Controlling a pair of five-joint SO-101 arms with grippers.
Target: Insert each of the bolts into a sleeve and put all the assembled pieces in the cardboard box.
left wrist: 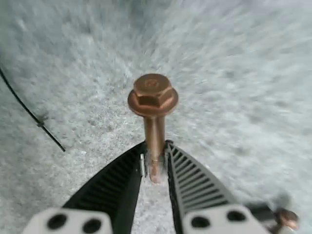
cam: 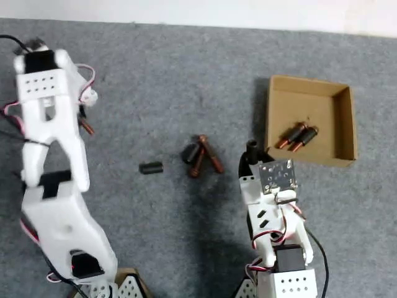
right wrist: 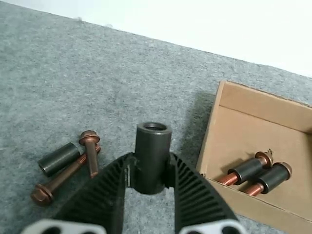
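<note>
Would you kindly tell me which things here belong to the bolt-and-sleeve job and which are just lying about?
Part of the job:
bolt in the left claw
sleeve in the right claw
loose bolts
loose sleeves
cardboard box
assembled pieces inside it

Just lying about:
black cable
grey mat under everything

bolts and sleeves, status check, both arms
Left gripper shut on a bolt. Right gripper shut on a sleeve, upright. Two assembled pieces in cardboard box. Loose bolts, loose sleeves left to pair.
</note>
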